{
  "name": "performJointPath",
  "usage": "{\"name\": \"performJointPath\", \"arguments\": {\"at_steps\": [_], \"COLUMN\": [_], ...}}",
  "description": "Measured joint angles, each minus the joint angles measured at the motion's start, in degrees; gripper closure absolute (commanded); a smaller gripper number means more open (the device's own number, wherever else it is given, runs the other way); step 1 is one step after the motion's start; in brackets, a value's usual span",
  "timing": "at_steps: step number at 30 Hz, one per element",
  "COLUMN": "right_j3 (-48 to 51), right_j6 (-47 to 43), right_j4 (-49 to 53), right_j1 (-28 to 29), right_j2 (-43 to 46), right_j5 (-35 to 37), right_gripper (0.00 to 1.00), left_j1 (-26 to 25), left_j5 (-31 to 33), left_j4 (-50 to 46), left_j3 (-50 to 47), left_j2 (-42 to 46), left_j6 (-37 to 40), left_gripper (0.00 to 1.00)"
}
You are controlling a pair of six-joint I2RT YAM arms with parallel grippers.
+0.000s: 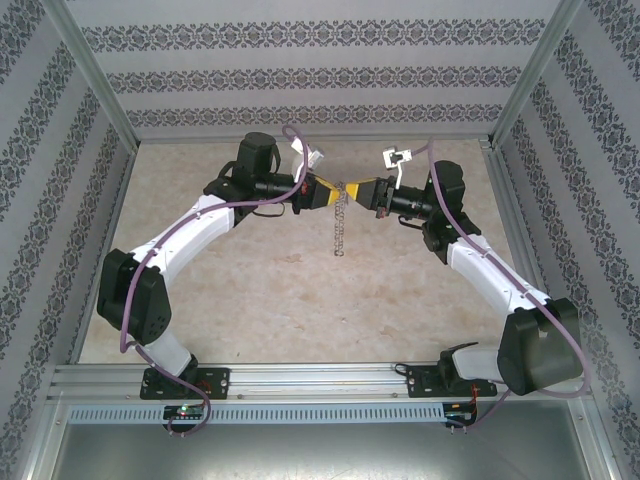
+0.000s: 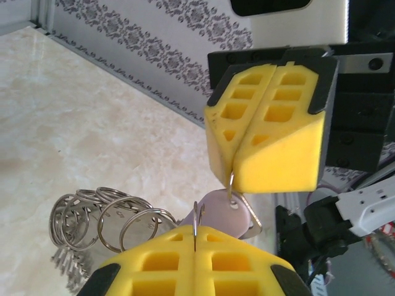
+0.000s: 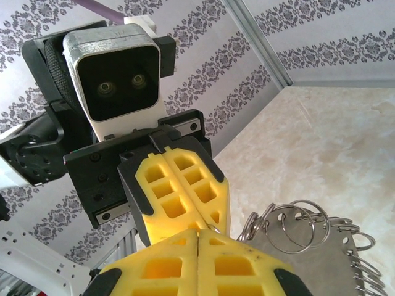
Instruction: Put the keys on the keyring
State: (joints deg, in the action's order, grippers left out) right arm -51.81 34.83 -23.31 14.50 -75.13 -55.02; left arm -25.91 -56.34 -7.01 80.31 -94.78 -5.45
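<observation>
**Progress.** The task is judged under way. The keyring is seen as a grey metal plate with small empty split rings point(image 2: 105, 216) along its edges. From above, the keyring point(image 1: 338, 225) is seen edge-on as a chain-like strand hanging below the two tools, clear of the tabletop point(image 1: 250, 290). A pale purple tag point(image 2: 223, 209) is found on the wire at the point where the tools meet. It is judged to be the piece now being worked on. Whether it is fully threaded cannot be told, as the wire end is hidden in the pads. Whether more keys remain to be fitted cannot be told either.

**Tools.** The left tool point(image 1: 328, 192) and the right tool point(image 1: 362, 192) are held tip to tip above the middle of the tabletop. On each, the yellow pads are pressed together with thin wire pinched in the seam. The left tool's wire is taken to be that of the keyring, the right tool's that of the tag.

**Position of the work.** The tag is located between the two tips, touching the wire that leaves the right tool. The keyring is hung just beside the left tool, on the side away from the tag, and below both grips.
</observation>
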Motion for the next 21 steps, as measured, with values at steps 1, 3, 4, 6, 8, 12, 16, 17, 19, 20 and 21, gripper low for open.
{"name": "performJointPath", "arguments": {"at_steps": [1,3,4,6,8,12,16,17,19,20,21], "right_j3": [0.0,0.2,0.4,0.9,1.4,2.0,2.0,2.0,2.0,1.9,1.8], "right_j6": [-0.3,-0.6,-0.7,-0.9,-1.2,-2.3,-3.7,-3.9,-4.6,-4.9,-5.1], "right_j4": [0.6,1.3,1.5,2.1,2.3,3.0,3.7,3.7,3.7,3.6,3.7], "right_j1": [0.0,-0.3,-0.5,-0.9,-1.4,-2.4,-2.4,-2.4,-2.4,-2.4,-2.4], "right_j2": [0.3,1.2,1.9,3.5,4.9,6.5,6.3,6.0,5.0,4.3,3.6], "right_j5": [0.0,0.0,0.0,0.0,0.0,0.0,0.0,0.0,-0.1,-0.1,-0.2], "right_gripper": [1.0,1.0,1.0,1.0,1.0,1.0,1.0,1.0,1.0,1.0,1.0], "left_j1": [0.0,0.0,0.0,0.0,0.0,0.0,-0.2,-0.3,-0.5,-0.5,-0.5], "left_j5": [0.8,2.5,3.4,4.9,6.2,8.1,8.6,8.6,8.0,7.7,7.1], "left_j4": [-1.0,-3.3,-4.2,-5.5,-6.2,-6.9,-7.8,-8.0,-8.0,-8.0,-8.0], "left_j3": [0.2,0.6,0.9,1.2,1.6,2.1,4.4,5.2,6.8,7.4,7.8], "left_j2": [0.0,0.0,0.0,0.0,0.0,0.3,0.3,0.3,0.3,0.3,0.3], "left_j6": [1.1,3.4,4.5,6.3,7.8,9.9,11.2,11.3,11.3,11.3,11.3], "left_gripper": [1.0,1.0,1.0,1.0,1.0,1.0,1.0,1.0,1.0,1.0,1.0]}}
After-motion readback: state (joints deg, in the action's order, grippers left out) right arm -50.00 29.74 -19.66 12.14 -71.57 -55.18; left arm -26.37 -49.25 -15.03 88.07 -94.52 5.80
